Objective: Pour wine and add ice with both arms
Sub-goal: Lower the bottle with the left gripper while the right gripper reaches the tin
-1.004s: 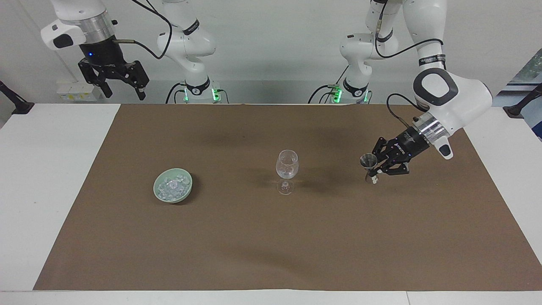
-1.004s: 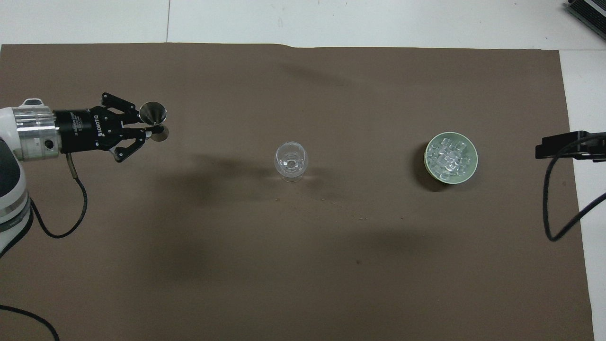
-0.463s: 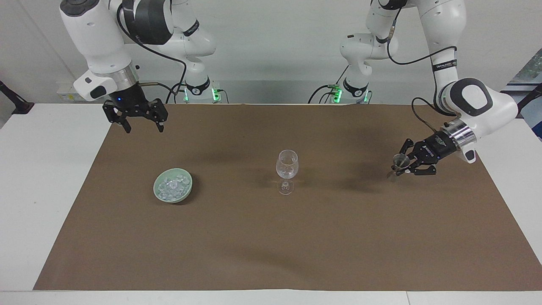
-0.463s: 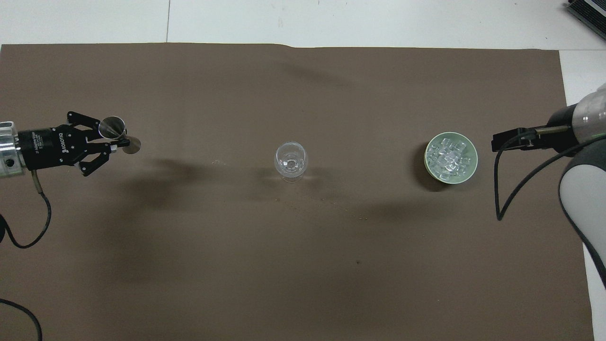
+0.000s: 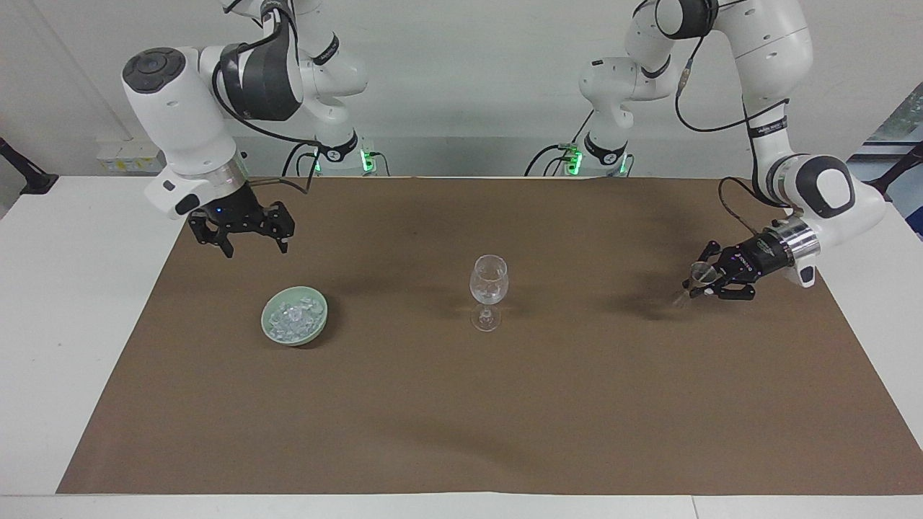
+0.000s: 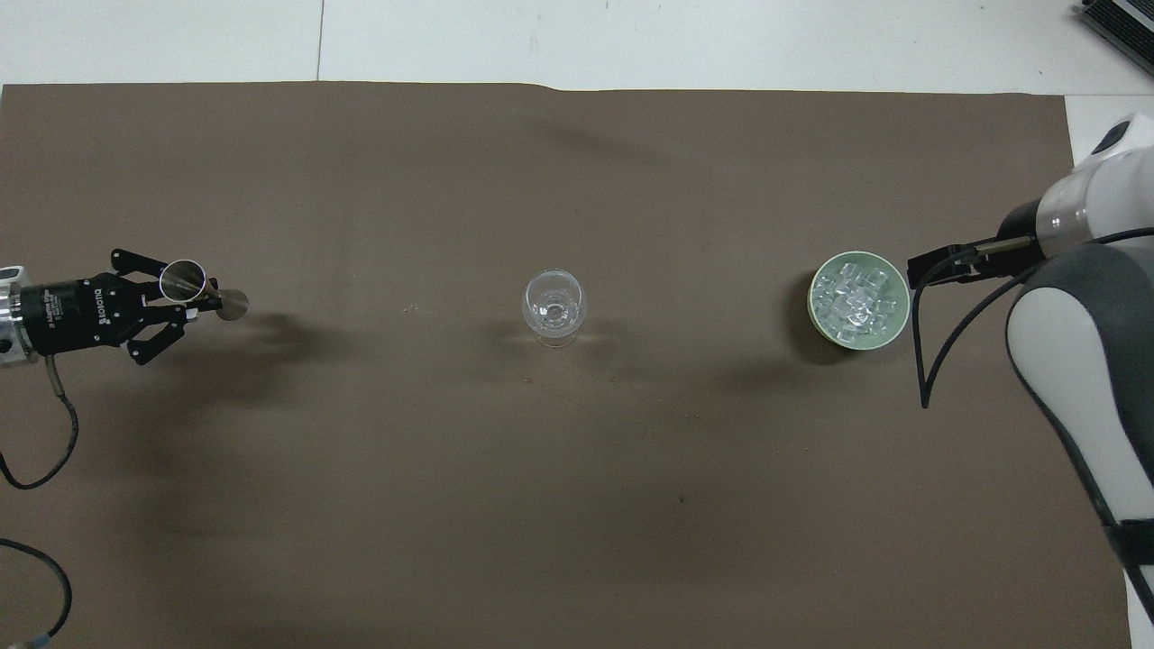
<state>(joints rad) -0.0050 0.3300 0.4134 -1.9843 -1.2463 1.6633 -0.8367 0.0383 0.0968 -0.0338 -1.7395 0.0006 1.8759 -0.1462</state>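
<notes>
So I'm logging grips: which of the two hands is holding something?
The left hand, shut on a small metal cup over the mat at its own end. The right hand hangs open and empty above the mat near the ice bowl.

White jointed arms (image 5: pixel 187 115), dark-grey caps, silver wrists, black cables

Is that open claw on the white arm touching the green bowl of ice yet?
Apart. The facing view shows the right end effector hanging open in the air, brown mat visible between it and the green bowl with its ice.
</notes>
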